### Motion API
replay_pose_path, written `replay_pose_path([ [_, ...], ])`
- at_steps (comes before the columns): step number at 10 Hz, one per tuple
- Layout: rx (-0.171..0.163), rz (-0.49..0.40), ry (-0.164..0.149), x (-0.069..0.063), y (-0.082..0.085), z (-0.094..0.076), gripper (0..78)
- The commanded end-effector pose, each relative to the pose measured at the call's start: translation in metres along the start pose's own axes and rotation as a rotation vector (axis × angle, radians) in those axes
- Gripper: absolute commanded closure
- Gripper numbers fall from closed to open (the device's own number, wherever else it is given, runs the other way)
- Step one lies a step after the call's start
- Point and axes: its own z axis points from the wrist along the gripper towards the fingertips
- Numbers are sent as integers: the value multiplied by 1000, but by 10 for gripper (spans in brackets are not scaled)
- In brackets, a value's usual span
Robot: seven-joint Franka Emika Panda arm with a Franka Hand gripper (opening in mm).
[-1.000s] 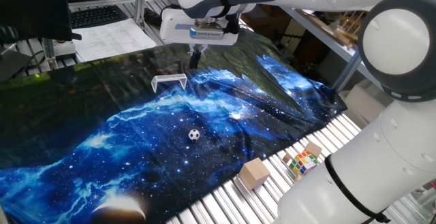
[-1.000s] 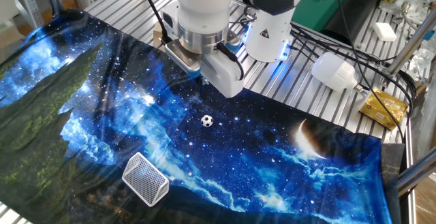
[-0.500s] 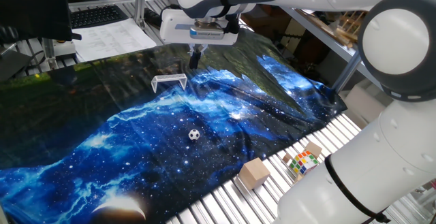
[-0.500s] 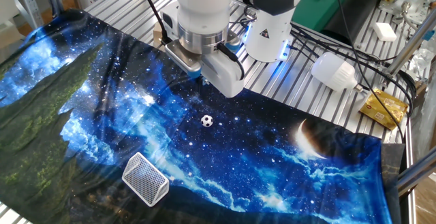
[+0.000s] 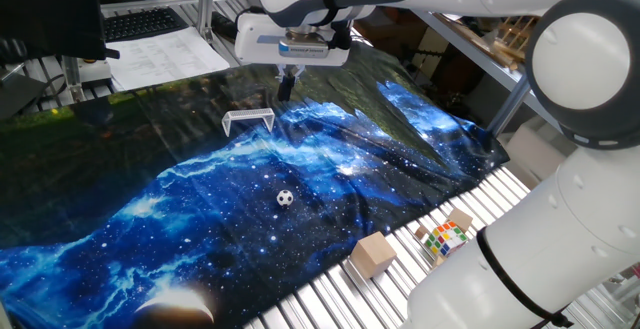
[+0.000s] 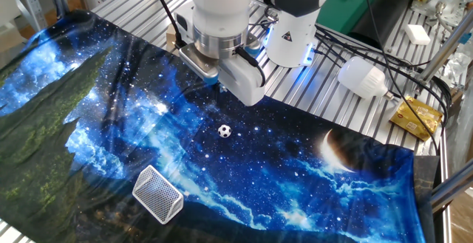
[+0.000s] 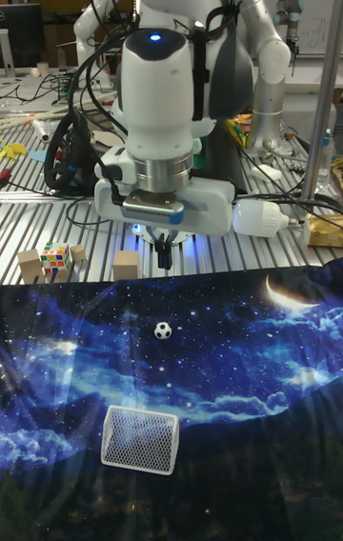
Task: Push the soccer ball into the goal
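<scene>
One fixed view shows our gripper [image 5: 286,86] poised above the galaxy-print cloth [image 5: 330,184], hanging on the ball's far side from the goal [image 5: 248,121] — nothing has shifted over the past second, arm and ball alike holding the same places. We read the fingers as drawn close together and carrying nothing. The soccer ball [image 5: 285,198] sits alone on the cloth, well apart from the goal and nearer the table's front edge, where a wooden block [image 5: 373,253] and a puzzle cube [image 5: 443,237] rest on the bare slats.

In the tall fixed view the ball [image 7: 163,330] lies between the gripper [image 7: 163,255] and the goal's netted frame [image 7: 139,439] — a line that looks favourable for a push.

With nothing moving, we judge the task not yet begun: the arm must still come down behind the ball, on the side away from the goal, before any shove can start.
</scene>
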Motion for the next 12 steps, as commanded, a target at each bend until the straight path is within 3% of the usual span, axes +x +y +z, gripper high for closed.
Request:
replay_pose_path([
  [1, 6, 52, -15, -1, 0, -2, 776],
  [4, 2, 65, -34, -1, 0, -2, 776],
  [8, 4, 47, -15, -1, 0, -2, 776],
  [9, -1, 16, 2, -1, 0, -2, 776],
  [12, 0, 4, 0, -1, 0, -2, 776],
])
